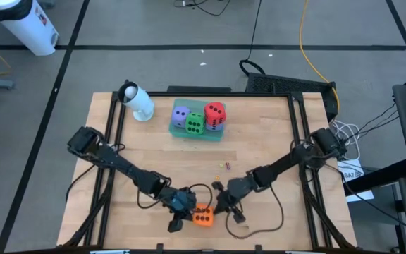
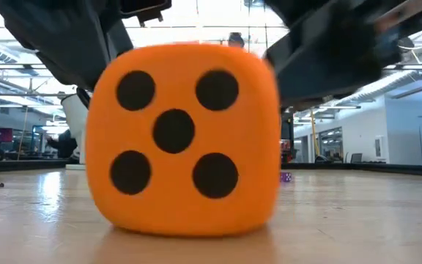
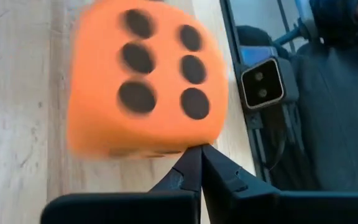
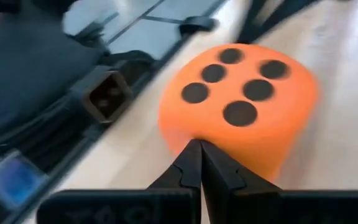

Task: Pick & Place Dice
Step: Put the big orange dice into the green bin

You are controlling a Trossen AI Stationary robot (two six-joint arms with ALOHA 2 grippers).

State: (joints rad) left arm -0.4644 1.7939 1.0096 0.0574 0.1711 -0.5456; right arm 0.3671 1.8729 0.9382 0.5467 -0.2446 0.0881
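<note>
Grippers, both pinched fully closed and empty, flank the orange die (image 1: 203,216) at the table's (image 1: 259,141) six o'clock edge: left gripper (image 1: 182,209) at its nine o'clock, right gripper (image 1: 220,203) at its two o'clock.

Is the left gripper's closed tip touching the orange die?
Cannot tell. In the left wrist view the shut left gripper meets the lower edge of the orange die with no visible gap, but the die is blurred, and the high view is too coarse to confirm contact.

No words, labels or brands can be read anywhere; there are black pips on the soft orange cube-shaped die (image 2: 184,139), five facing the low camera
</note>
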